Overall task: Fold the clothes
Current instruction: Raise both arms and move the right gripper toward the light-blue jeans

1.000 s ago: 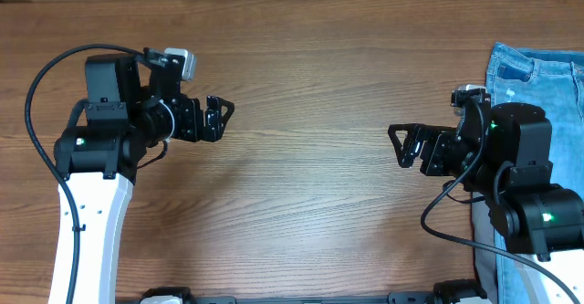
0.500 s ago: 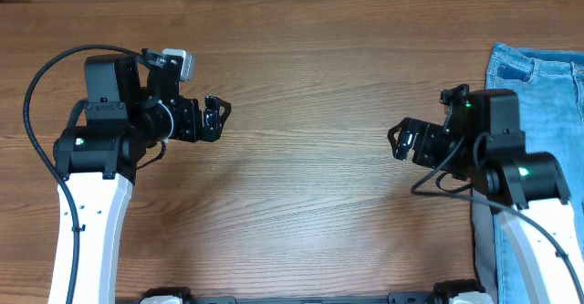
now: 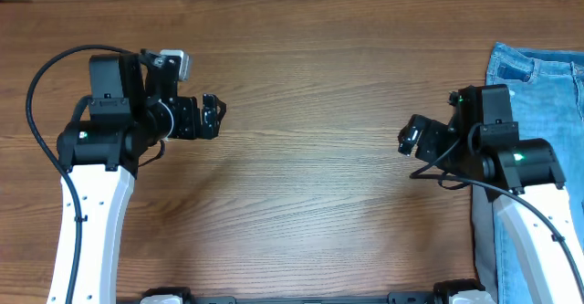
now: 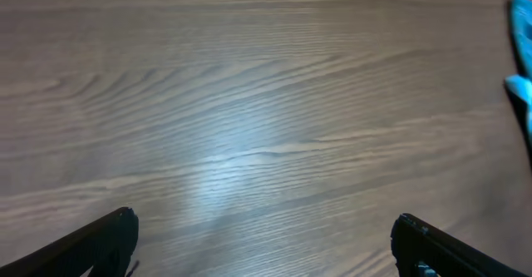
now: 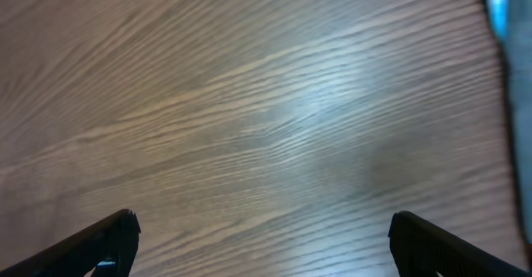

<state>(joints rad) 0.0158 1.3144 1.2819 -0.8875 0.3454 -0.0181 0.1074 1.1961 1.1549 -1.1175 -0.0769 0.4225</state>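
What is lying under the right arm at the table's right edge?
Light blue jeans lie flat on the table, running beneath the right arm. Their pocket end shows beyond the arm; the stretch under it is covered. A grey strip alongside cannot be identified.

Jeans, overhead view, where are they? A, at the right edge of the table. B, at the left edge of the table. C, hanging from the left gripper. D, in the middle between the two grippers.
A: the jeans lie flat at the right edge of the table, partly under the right arm.
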